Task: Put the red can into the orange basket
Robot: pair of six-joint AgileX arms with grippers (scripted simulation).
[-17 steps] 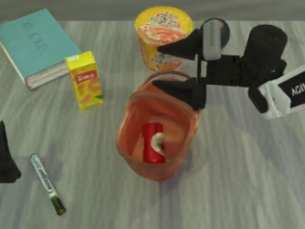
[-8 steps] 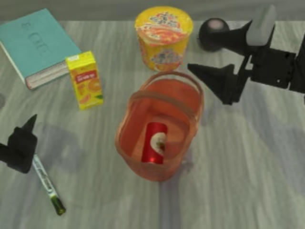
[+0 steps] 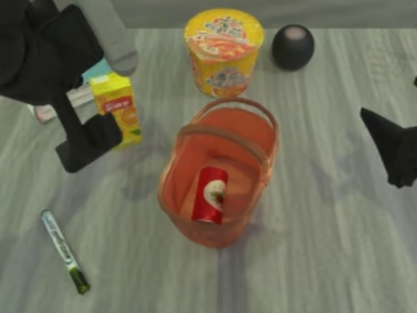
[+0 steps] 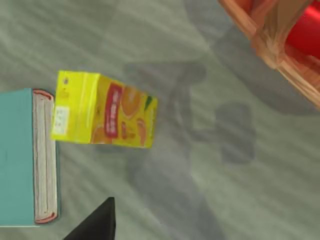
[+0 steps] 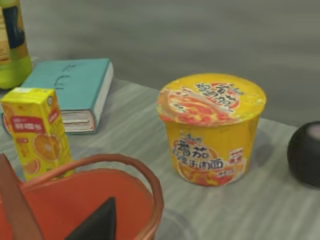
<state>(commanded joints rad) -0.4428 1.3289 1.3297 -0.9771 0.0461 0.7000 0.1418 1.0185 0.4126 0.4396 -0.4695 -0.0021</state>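
Note:
The red can (image 3: 210, 194) lies on its side on the floor of the orange basket (image 3: 174, 171) in the middle of the table, emblem up; nothing holds it. A slice of the can (image 4: 306, 31) and the basket's rim (image 4: 272, 46) show in the left wrist view. My left gripper (image 3: 88, 140) hangs open over the table left of the basket, beside the juice box; only one of its fingertips (image 4: 96, 224) shows. My right gripper (image 3: 389, 134) is open at the right edge, well clear of the basket, and its wrist view looks over the basket handle (image 5: 127, 162).
A yellow noodle cup (image 3: 223, 49) stands behind the basket, with a black ball (image 3: 292, 46) to its right. A yellow juice box (image 3: 116, 107) and a teal book (image 4: 20, 155) lie at the left. A marker pen (image 3: 64, 251) lies front left. A green bottle (image 5: 11, 47) stands far off.
My right gripper has drawn back from over the basket to the right edge. My left arm has swung from the front left up over the book and juice box. The can stays in the basket.

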